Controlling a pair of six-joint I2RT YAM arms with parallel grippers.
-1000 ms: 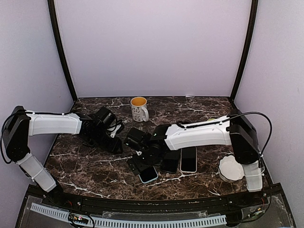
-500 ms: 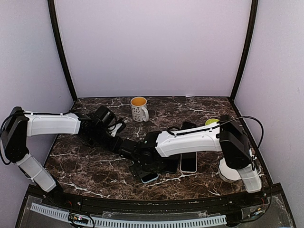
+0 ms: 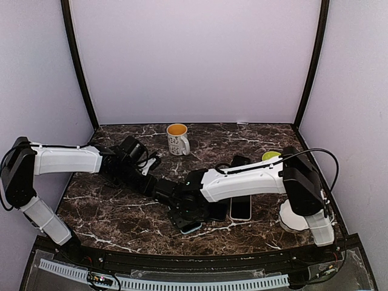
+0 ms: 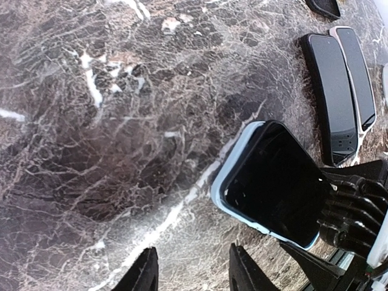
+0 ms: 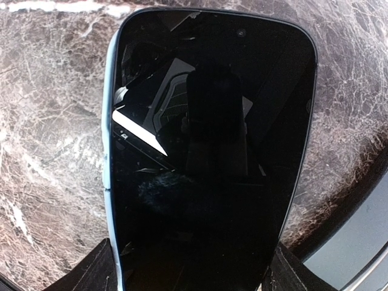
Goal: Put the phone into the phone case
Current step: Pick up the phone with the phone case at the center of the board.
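From above, my right gripper (image 3: 184, 216) hides most of the phone (image 3: 191, 228), near the front edge of the table (image 3: 115, 212). The right wrist view shows its fingers (image 5: 91, 273) pinching the phone's long sides. The left wrist view shows my left gripper (image 4: 193, 273) spread above the marble, and a black slab (image 4: 330, 97) beyond the phone.

light: even, soft | shadows: faint | phone (image 5: 206, 151) screen: reflective glare
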